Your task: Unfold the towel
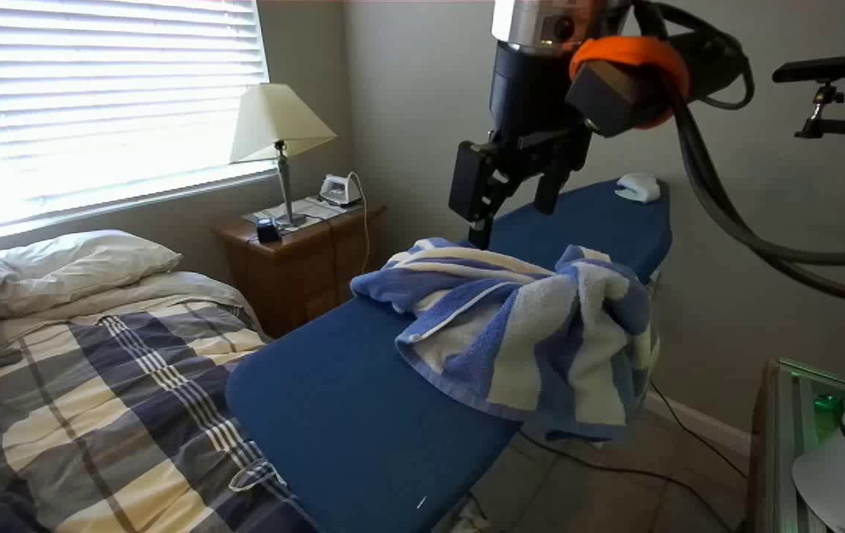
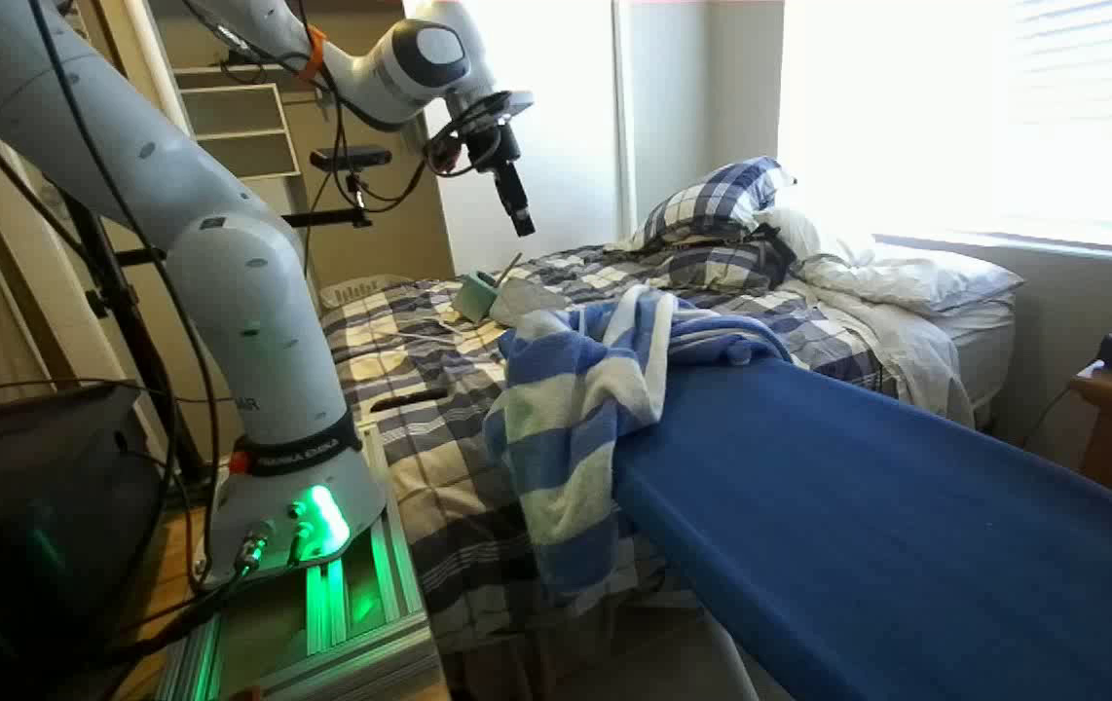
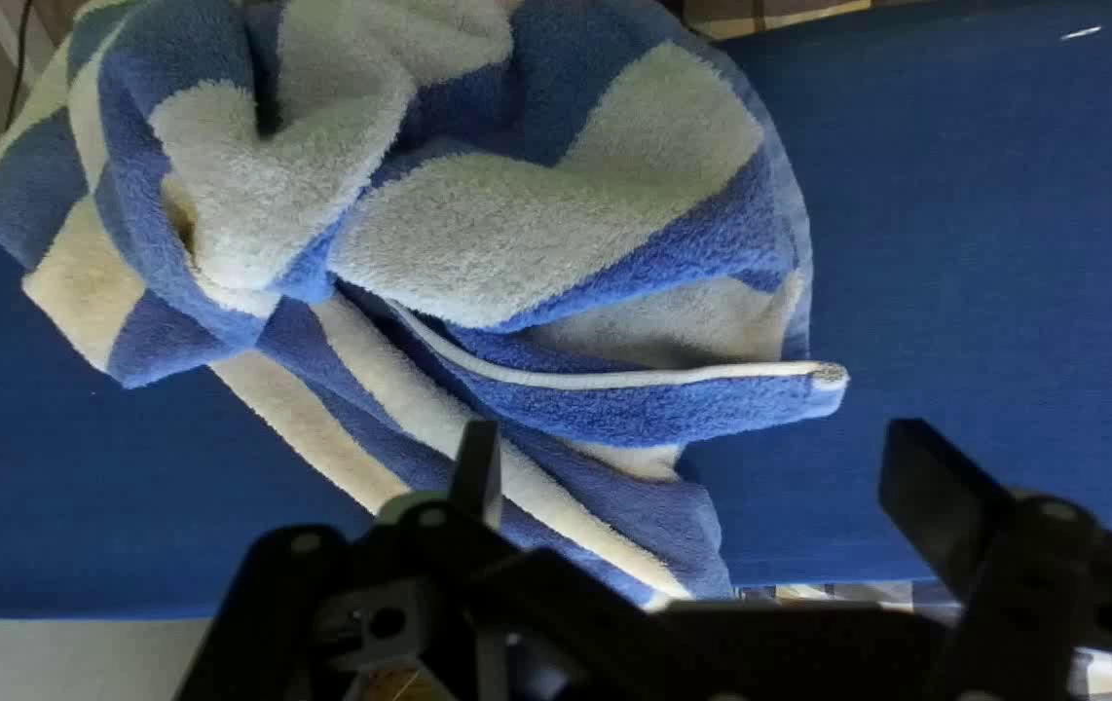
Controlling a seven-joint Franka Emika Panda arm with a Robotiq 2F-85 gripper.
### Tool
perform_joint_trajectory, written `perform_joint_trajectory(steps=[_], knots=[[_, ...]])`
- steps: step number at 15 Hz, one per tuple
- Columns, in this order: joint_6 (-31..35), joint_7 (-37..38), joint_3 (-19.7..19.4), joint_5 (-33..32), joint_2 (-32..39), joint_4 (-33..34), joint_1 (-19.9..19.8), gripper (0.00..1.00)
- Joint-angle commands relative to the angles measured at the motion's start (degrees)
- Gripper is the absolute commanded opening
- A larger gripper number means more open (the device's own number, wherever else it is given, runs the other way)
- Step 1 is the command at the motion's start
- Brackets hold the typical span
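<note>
Gripper [image 3: 697, 467]: hanging above the towel [image 3: 527, 243], pointing downward, showing clear of it in an exterior view.
Fingers [image 3: 936, 497]: standing well apart.
Towel: lying bunched on the board [image 1: 371, 414], creasing deeply, drooping over the side facing the arm's base [image 2: 269, 498].
Board: stretching out beneath, bearing a white thing [image 1: 638, 187] at the far end in an exterior view.
Bed [image 2: 980, 360]: spreading beside the board under a plaid cover [image 1: 97, 414].
Nightstand [image 1: 274, 281]: holding a lamp [image 1: 284, 178] and an iron [image 1: 339, 190].

Daylight thru overexp. blinds [image 1: 97, 104], floor [image 1: 593, 496] dim, green glow [image 2: 327, 521] on robot base [image 2: 259, 498]
</note>
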Motion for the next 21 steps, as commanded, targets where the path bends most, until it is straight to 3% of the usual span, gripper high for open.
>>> perform_joint_trajectory(steps=[1,7,12,16,21], knots=[[-0.2,1.4,-2.4,-1.8,0.7,0.1,2.6,1.0],[-0.2,1.4,-2.4,-1.8,0.7,0.1,2.6,1.0],[1.9,-5.7,-1.0,-13.4,10.2,4.8,2.3,1.0],[9.0,-11.1,-2.1,-21.4,19.2,8.4,3.2,1.0],[15.4,-22.9,-6.1,-21.7,29.8,12.5,7.2,1.0]])
